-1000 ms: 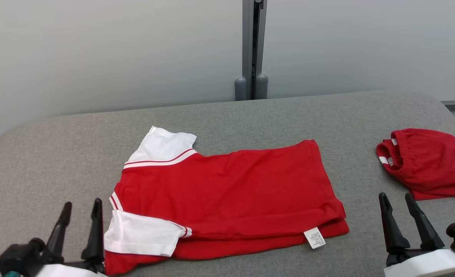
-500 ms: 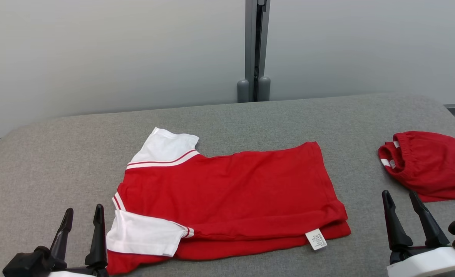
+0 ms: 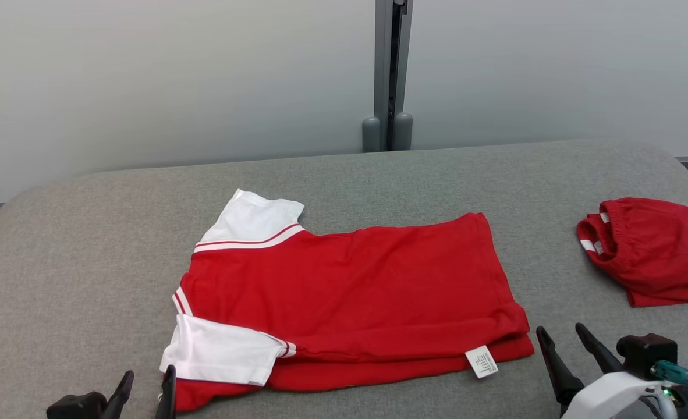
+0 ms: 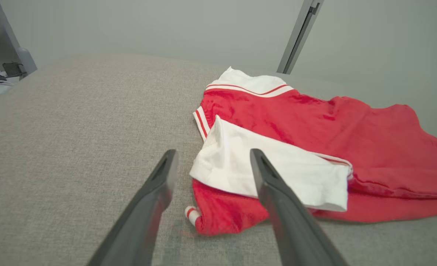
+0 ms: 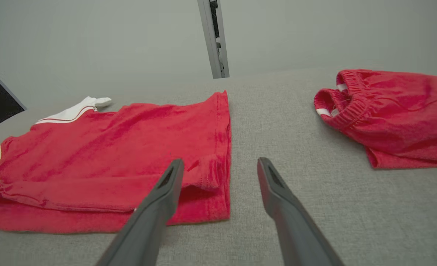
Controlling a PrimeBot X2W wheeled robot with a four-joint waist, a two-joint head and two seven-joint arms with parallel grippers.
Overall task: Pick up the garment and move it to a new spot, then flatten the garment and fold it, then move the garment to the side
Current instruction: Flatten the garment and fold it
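At the near edge of the surface [image 3: 76,250], the left pincer [image 3: 149,372] and right pincer [image 3: 559,329] stand wide and empty, both lowered since a second ago. Beyond them the red garment [image 3: 350,291] lies centred, folded lengthwise and released; the next fold or the side move appears pending.

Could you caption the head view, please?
Left gripper and right gripper, both open, flank a folded red shirt on grey table.
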